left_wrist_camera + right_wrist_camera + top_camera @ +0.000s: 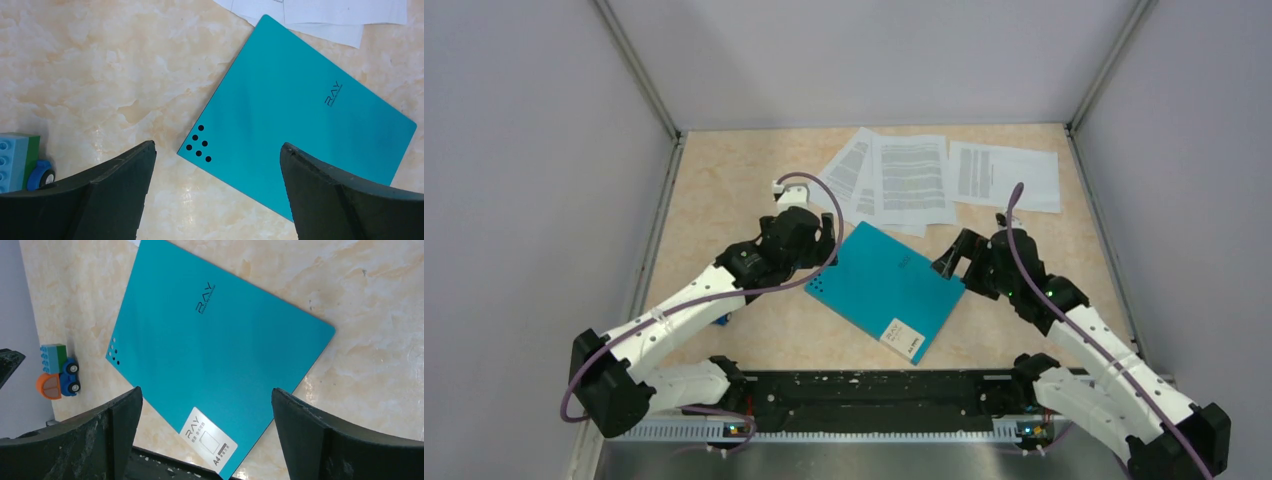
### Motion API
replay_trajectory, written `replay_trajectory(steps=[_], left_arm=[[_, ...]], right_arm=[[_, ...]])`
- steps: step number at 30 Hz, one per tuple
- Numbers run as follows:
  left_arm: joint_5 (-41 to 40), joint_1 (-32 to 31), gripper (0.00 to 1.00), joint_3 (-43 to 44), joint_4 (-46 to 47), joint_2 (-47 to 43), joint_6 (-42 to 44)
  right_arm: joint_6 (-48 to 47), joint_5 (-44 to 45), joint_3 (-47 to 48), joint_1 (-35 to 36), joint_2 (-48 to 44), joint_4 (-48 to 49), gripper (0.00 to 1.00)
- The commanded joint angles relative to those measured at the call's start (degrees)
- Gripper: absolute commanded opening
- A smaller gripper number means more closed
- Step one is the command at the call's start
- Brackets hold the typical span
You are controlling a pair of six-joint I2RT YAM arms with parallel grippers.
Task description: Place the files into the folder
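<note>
1. A small blue-and-green toy block on wheels sits at the left of the marbled beige table, apart from the task's things.
2. The left pincer is spread wide and holds nothing. It hovers over the folder's left corner, the one marked with six black dots.
3. The flat teal-blue rectangular folder lies closed on the table between the two arms, turned like a diamond. Its long axis runs from far left to near right, and the white label sits at the near corner.
4. The white printed paper files are fanned out beyond the folder, and its far corner overlaps the nearest sheet.
5. The right pincer is also spread and empty, poised above the folder's right corner.
6. Both pincers look about equally near the folder, which probably has to be opened first. The lone sheet at the far right lies closer to the right arm.
</note>
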Motion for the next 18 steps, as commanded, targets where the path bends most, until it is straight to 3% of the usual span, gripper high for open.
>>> replay_trajectory(steps=[1,5,11,18], left_arm=[[-2.21,0.33,0.99,1.75,3.56,-0.66,-0.09],[-2.50,0.35,0.98,3.96,0.60,1.02,0.12],[-0.65,0.90,0.99,2.35,3.36,1.43,0.97],[5.45,5.76,0.99,2.70,5.41,5.80,1.12]], right_arm=[[2.26,-1.13,-1.52,0.13,-1.45,0.83,0.99],[2.88,-1.94,-2.32,0.13,-0.87,0.84,0.99],[4.25,-2.55,-3.64,0.13,-0.69,0.84,0.99],[6.25,-6.68,-6.45,0.13,-2.12,-1.33,0.99]])
